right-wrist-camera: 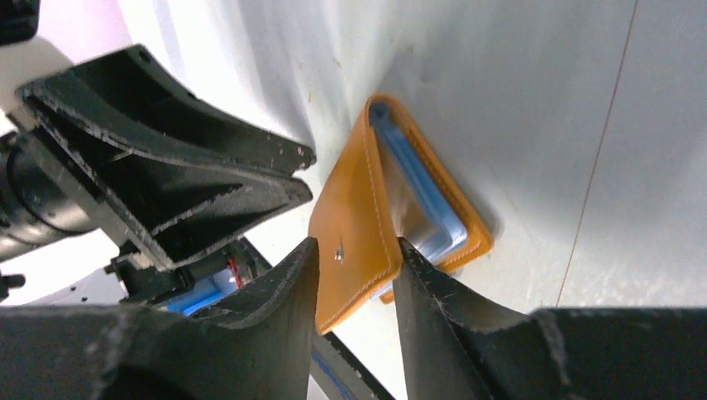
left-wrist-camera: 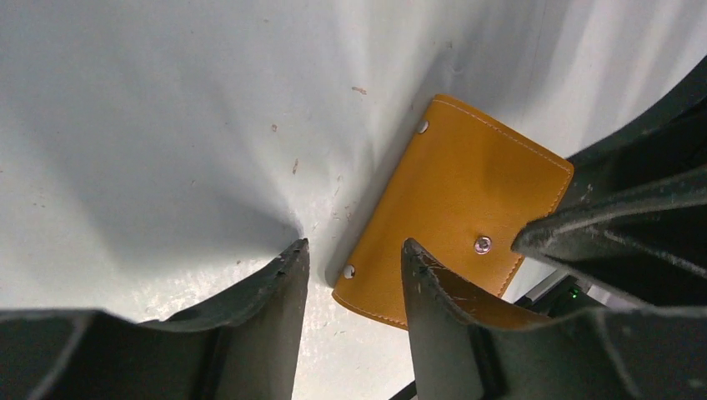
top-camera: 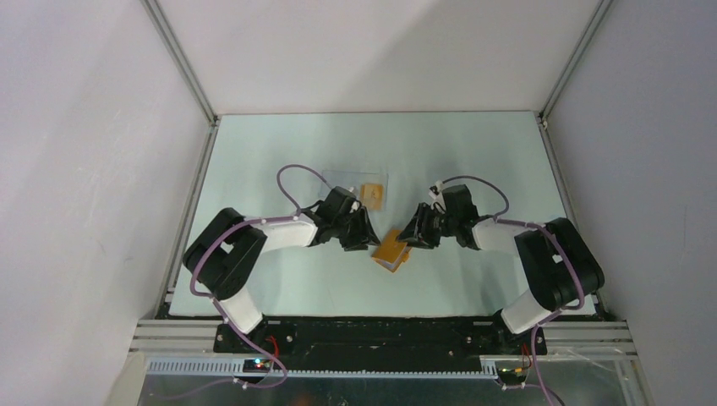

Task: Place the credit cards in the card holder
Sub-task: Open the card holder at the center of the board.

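Grippers meet at the holder [top-camera: 391, 250], one on each side.
Left gripper [left-wrist-camera: 354, 254] is part open and holds nothing, one finger over the holder's near edge. Right gripper [right-wrist-camera: 354, 250] straddles the holder's raised flap, jaws half apart; whether they pinch it I cannot tell. One card [top-camera: 370, 194] lies in a clear case [top-camera: 342, 188] just beyond the holder.

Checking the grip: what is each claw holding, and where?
Right claw straddles the card holder's raised top flap at its free edge; a firm pinch cannot be told. Left claw, open over its corner, holds nothing.
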